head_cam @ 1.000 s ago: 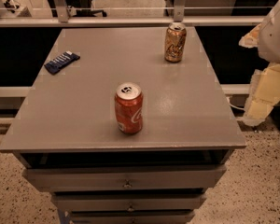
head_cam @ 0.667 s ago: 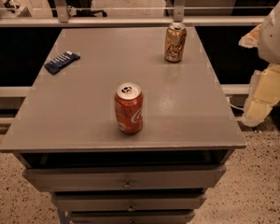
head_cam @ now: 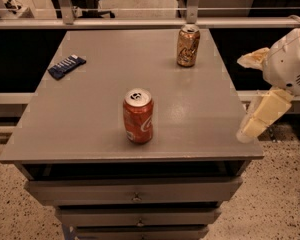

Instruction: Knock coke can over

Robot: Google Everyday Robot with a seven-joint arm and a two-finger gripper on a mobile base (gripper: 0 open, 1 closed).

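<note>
The coke can [head_cam: 138, 116], red-orange with white script and a silver top, stands upright near the front middle of the grey table [head_cam: 200, 109]. My gripper [head_cam: 257, 119] shows as cream-coloured fingers hanging below the white arm body [head_cam: 290, 59]. It is off the table's right edge, near the front right corner. It is well to the right of the coke can and touches nothing.
A gold-brown can [head_cam: 188, 45] stands upright at the back right of the table. A dark blue packet [head_cam: 66, 66] lies at the back left. Drawers [head_cam: 135, 196] sit below the tabletop. A metal railing [head_cam: 140, 21] runs behind the table.
My arm and gripper have come lower and a little left, toward the table's right edge. Both cans and the packet have not moved.
</note>
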